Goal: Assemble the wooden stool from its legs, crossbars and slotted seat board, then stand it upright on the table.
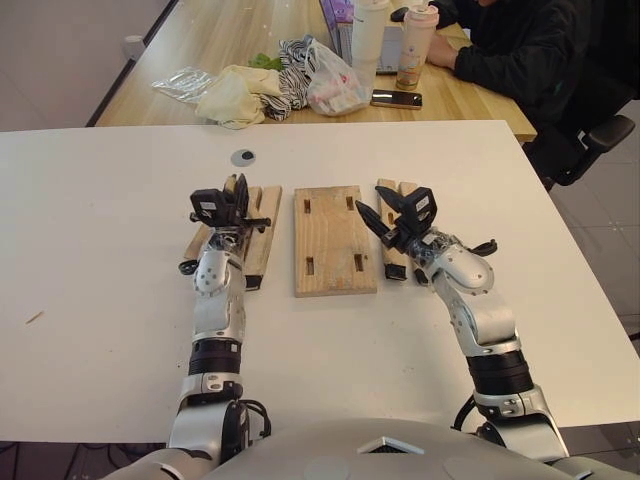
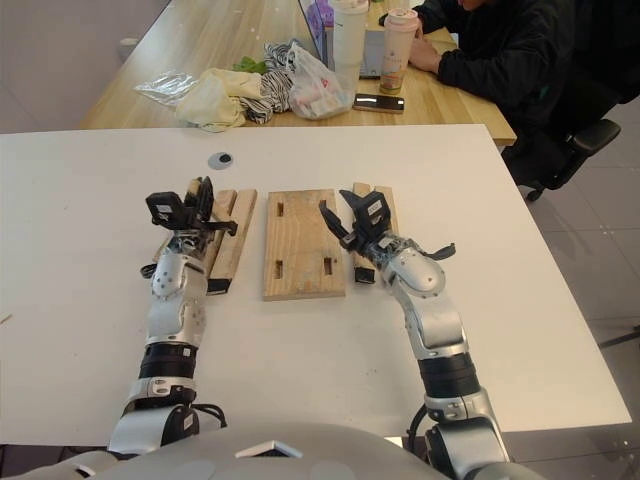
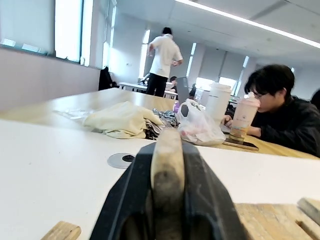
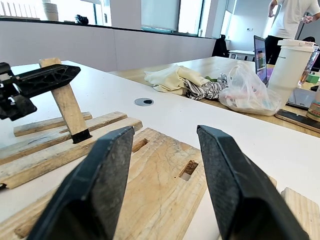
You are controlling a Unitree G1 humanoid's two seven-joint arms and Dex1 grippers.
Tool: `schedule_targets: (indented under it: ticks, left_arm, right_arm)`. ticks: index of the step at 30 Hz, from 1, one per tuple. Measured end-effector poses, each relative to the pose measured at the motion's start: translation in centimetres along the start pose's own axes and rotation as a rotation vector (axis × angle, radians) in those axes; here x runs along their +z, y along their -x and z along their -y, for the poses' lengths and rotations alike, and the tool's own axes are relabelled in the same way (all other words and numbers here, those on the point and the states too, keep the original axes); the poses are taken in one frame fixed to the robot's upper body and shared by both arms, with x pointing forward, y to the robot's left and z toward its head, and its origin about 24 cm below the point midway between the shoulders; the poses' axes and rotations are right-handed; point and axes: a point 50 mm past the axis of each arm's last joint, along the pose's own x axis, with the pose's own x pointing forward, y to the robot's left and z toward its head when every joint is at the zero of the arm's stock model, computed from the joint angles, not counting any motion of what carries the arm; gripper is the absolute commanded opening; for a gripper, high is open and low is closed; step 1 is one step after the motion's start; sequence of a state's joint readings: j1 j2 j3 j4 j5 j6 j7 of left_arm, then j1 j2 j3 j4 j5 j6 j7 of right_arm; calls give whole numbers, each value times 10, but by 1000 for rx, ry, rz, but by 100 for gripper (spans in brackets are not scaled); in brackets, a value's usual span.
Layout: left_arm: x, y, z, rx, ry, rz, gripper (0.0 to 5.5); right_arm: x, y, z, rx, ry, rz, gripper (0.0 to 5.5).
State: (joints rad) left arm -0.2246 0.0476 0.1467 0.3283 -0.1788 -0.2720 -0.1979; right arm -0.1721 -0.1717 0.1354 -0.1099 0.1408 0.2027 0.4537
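While clenched on leg [image 4: 67, 107], L hand [image 1: 237, 192]; R hand [image 4: 165, 132] released over seat board [image 1: 335, 240].

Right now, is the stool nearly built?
Not yet. Nothing is joined: the seat board lies flat with its slots empty. In hand: the left gripper holds one wooden piece; the right gripper is open by the board's edge. To do: fit the other pieces, then stand it up.

You get a white table [image 1: 100, 250]. Seat board [image 1: 335, 240]: pale wood, brown grain streaks. Leg [image 4: 67, 107]: same wood, black tip. Left gripper [image 1: 238, 192], right gripper [image 1: 367, 198]: black. Far cloth [image 1: 295, 75]: black-and-white zebra stripes.
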Motion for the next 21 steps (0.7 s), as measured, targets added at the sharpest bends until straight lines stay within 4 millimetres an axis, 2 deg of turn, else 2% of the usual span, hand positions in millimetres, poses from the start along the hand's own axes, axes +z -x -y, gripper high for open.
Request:
schedule_targets:
  ticks: [7,11,14,18,21]
  left_arm:
    - [-18,4,-7,-43,-42,-26,38]
    - [-17,4,-6,-64,-31,-20,38]
    - [-8,1,1,-90,-5,-1,38]
    - [-7,-2,19,-145,6,-47,102]
    - [-8,-3,22,-154,-27,-131,147]
  right_arm:
    - [0,0,0,-2,0,-1,232]
    - [0,0,1,-5,0,-1,232]
    - [-1,0,1,-10,1,-3,232]
    - [-1,0,1,-18,8,-8,232]
    - [-1,0,1,-23,7,-8,232]
